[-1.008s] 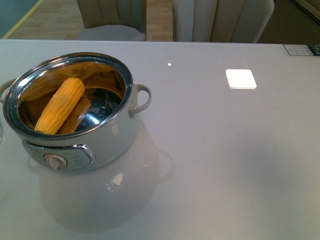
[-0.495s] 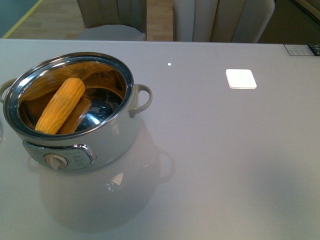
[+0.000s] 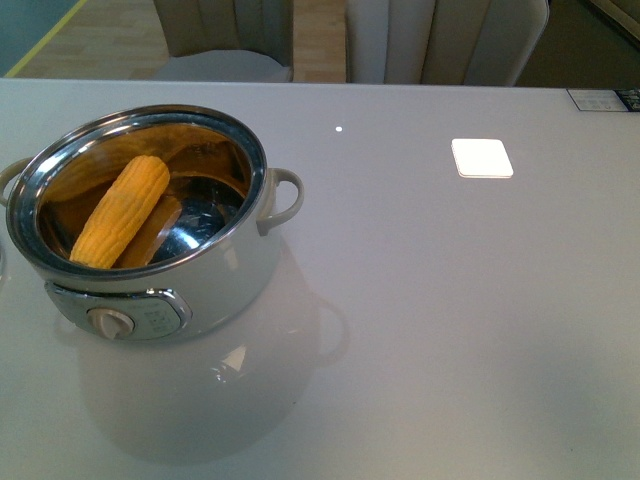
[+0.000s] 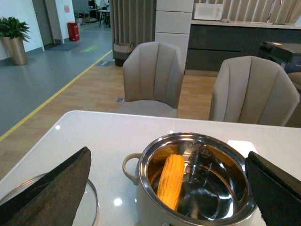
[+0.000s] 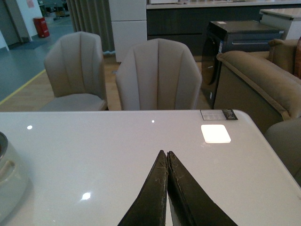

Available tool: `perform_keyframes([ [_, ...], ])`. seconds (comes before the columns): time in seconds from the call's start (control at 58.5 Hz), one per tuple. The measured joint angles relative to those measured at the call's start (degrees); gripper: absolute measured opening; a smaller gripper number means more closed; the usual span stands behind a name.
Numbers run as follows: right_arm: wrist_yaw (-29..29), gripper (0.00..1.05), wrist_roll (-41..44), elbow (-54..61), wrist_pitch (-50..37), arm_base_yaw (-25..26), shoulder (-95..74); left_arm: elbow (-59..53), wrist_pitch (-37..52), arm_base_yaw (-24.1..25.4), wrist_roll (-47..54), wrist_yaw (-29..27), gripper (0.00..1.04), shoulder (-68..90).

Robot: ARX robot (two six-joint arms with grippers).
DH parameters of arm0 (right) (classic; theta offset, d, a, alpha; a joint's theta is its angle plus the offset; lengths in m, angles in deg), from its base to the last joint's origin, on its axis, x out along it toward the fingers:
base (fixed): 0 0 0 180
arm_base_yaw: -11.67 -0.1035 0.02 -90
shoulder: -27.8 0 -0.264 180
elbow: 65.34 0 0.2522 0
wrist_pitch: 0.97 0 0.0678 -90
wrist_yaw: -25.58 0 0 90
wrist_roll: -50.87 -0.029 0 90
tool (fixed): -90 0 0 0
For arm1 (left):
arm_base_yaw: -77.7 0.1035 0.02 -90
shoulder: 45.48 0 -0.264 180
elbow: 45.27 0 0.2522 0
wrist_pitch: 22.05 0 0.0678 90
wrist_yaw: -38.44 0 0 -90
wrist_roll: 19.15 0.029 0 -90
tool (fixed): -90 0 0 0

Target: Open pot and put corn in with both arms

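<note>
A: The left gripper [image 4: 164, 188] is spread wide with nothing between its dark pads, hanging back above the pot [image 4: 141, 188]. The right gripper [image 5: 167, 188] is pressed together, empty, over bare table [image 5: 94, 155].

B: And the corn [image 3: 122, 210]?

A: Inside the pot, leaning aslant against the steel wall, lower end on the bottom. The pot is open; what looks like a glass lid [image 4: 91, 207] lies beside it, partly hidden by the left pad.

B: If it needed shifting, how would it handle?

A: I judge the cob stiff and light, its kernel rows giving some bite; take it across the middle. The polished steel is slippery, so it may slide or roll.

B: Room to move?

A: The pot sits toward the left of the table, one side handle [image 3: 285, 197] jutting right. To the right lies open tabletop, with only a white square [image 3: 482, 157] well apart. Chairs [image 3: 440, 40] stand beyond the far edge.
</note>
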Motion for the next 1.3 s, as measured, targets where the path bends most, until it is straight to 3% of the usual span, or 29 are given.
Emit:
perform_keyframes([
  [0.53, 0.0, 0.02, 0.0, 0.0, 9.2, 0.0, 9.2, 0.0, 0.0, 0.0, 0.0, 0.0, 0.98, 0.0],
  [0.632, 0.1, 0.02, 0.0, 0.0, 18.2, 0.0, 16.5, 0.0, 0.0, 0.0, 0.0, 0.0, 0.98, 0.0],
  [0.974, 0.1, 0.02, 0.0, 0.0, 19.0, 0.0, 18.6, 0.0, 0.0, 0.0, 0.0, 0.0, 0.98, 0.0],
  [1.264, 0.1, 0.49, 0.1, 0.0, 19.0, 0.0, 18.7, 0.0, 0.0, 0.0, 0.0, 0.0, 0.98, 0.0],
  [1.298, 0.1, 0.59, 0.1, 0.0, 19.0, 0.0, 18.7, 0.0, 0.0, 0.0, 0.0, 0.0, 0.98, 0.0],
])
